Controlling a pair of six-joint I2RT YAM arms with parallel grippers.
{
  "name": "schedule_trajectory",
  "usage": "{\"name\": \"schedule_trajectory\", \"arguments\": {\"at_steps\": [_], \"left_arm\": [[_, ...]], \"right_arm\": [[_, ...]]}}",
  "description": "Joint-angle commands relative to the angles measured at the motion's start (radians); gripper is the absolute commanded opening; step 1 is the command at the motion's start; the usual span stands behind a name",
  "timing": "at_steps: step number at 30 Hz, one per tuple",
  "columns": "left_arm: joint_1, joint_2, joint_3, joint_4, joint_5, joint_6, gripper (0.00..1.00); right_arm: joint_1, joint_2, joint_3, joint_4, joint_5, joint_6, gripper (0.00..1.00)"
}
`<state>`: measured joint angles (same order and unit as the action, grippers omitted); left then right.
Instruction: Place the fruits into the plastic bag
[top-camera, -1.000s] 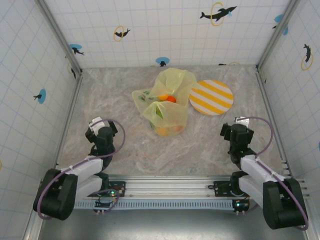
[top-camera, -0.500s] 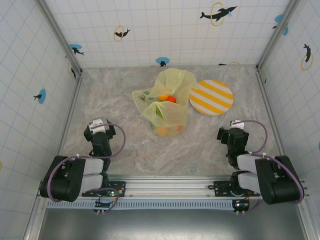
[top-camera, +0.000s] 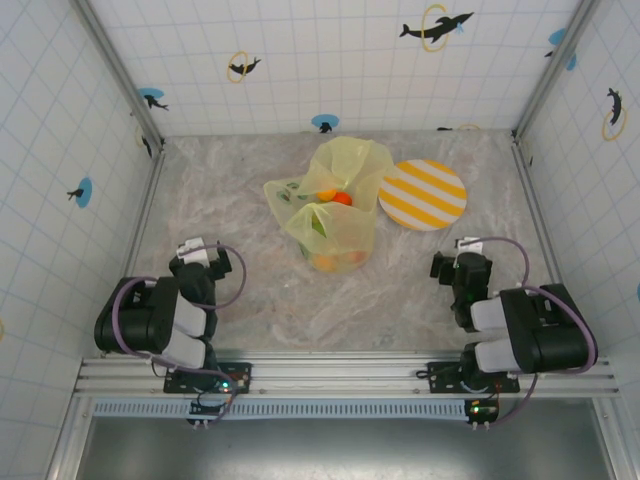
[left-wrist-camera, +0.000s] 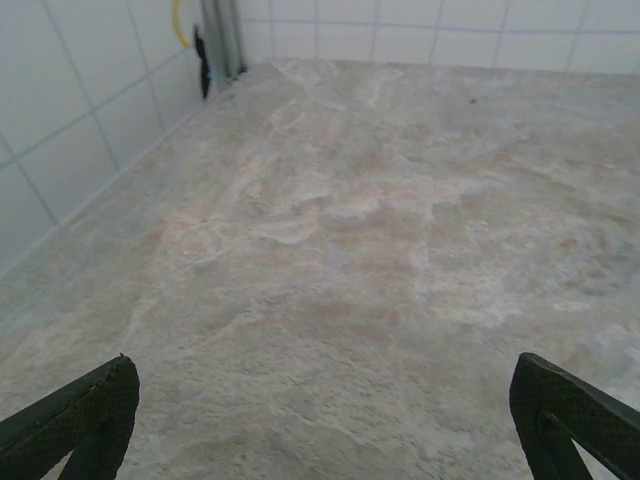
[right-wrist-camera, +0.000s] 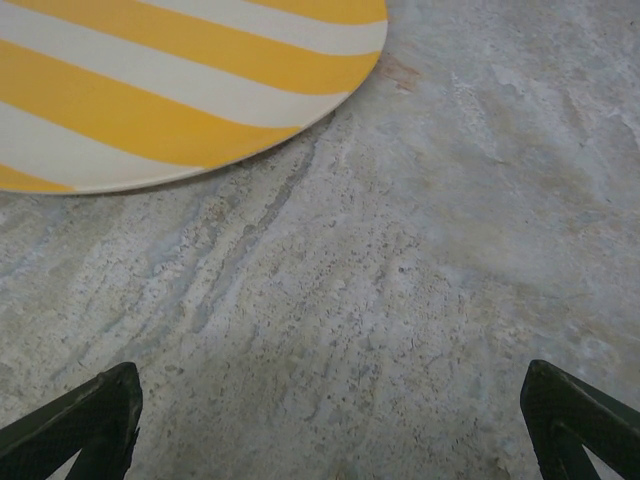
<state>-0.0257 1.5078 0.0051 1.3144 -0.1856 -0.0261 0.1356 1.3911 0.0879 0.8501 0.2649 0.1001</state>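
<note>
The yellow-green plastic bag (top-camera: 333, 203) stands at the middle of the table toward the back, with fruits inside: orange ones (top-camera: 333, 196) near its mouth, a green one (top-camera: 318, 225) and more orange (top-camera: 336, 261) at the bottom. My left gripper (top-camera: 199, 260) is folded back low at the near left, far from the bag. Its jaws are open, with bare marble between the fingertips (left-wrist-camera: 75, 425). My right gripper (top-camera: 462, 258) is folded back at the near right, open too, fingertips (right-wrist-camera: 575, 425) wide apart over bare table.
A round yellow-and-white striped plate (top-camera: 422, 194) lies flat to the right of the bag; its edge (right-wrist-camera: 170, 110) shows just ahead of the right gripper. Tiled walls close in the table on three sides, and a corner post (left-wrist-camera: 222, 40) stands far left.
Both arms have drawn back toward their bases and folded down. The bag, fruits and plate have not moved.
</note>
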Motion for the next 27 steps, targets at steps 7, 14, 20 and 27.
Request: {"name": "schedule_trajectory", "arguments": {"at_steps": [7,14,20,27], "left_arm": [[0.067,0.009,-0.005,-0.026,0.206,-0.035,0.97],[0.067,0.006,-0.005,-0.035,0.201,-0.032,0.98],[0.068,0.005,-0.006,-0.034,0.201,-0.033,0.98],[0.068,0.006,-0.006,-0.033,0.201,-0.032,0.98]], "right_arm": [[-0.047,0.034,-0.06,0.284,-0.113,-0.079,1.0],[-0.103,0.141,-0.106,0.467,-0.126,-0.017,1.0],[-0.096,0.123,-0.094,0.411,-0.115,-0.019,1.0],[-0.091,0.125,-0.091,0.409,-0.111,-0.023,1.0]]}}
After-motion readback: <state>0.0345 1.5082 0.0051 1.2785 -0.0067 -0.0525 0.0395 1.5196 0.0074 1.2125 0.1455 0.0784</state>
